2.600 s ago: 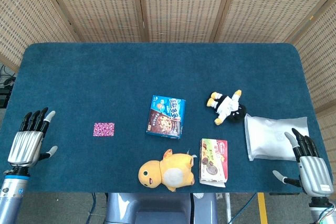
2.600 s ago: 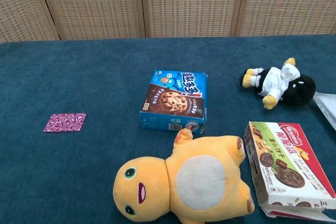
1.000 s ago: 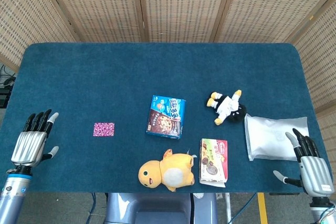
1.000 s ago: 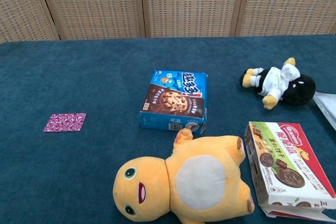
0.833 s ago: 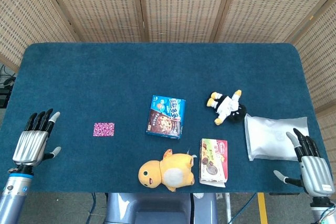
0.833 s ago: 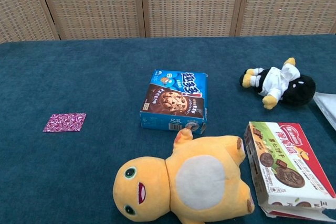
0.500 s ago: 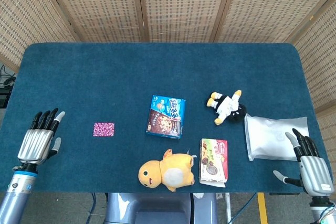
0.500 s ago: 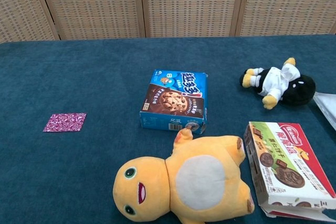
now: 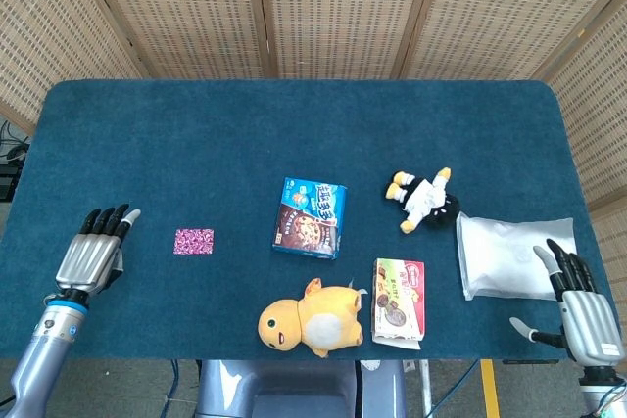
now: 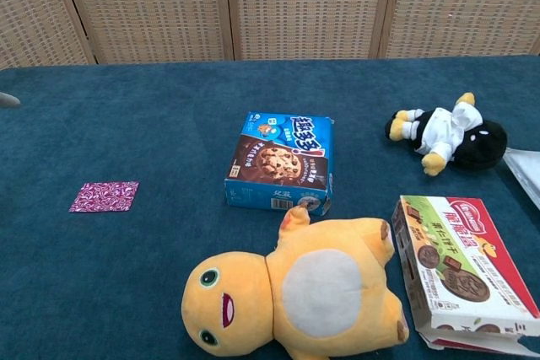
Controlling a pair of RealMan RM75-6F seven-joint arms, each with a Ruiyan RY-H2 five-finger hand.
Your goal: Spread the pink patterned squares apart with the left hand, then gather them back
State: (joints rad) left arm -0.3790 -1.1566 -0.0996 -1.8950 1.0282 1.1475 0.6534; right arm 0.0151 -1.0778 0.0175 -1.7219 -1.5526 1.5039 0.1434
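Woven screens are standing behind a blue-carpeted table. Largest to smallest, a white pouch is lying near the right hand, a yellow plush is lying at the near edge, a blue cookie box is sitting mid-table, a red biscuit box is just right of the plush, and a penguin toy is lying beyond. The pink patterned squares are lying stacked, just right of the left hand. Both hands are holding nothing, fingers extended and apart.
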